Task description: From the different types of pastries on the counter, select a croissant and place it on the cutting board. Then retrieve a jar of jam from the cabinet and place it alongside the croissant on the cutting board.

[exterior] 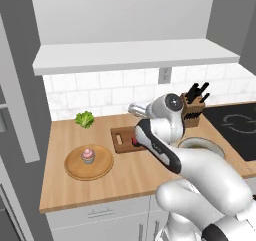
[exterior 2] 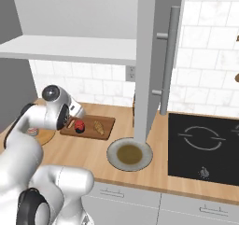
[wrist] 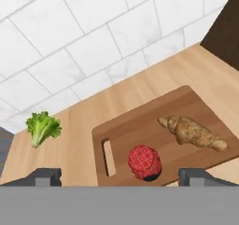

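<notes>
The jar of jam (wrist: 144,162) stands on the cutting board (wrist: 140,126) just beside the croissant (wrist: 193,133), as the task wants; the tool (wrist: 119,175) hangs above it, spread wide and pinching nothing, seemingly done

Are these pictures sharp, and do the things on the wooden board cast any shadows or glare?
Hand view: crisp and evenly lit, with no shadow under the jar of jam or the croissant on the cutting board, no glare. Left base view: coarser, the cupcake small and soft-edged. Right base view: flat light, no harsh shadows on the counter.
</notes>
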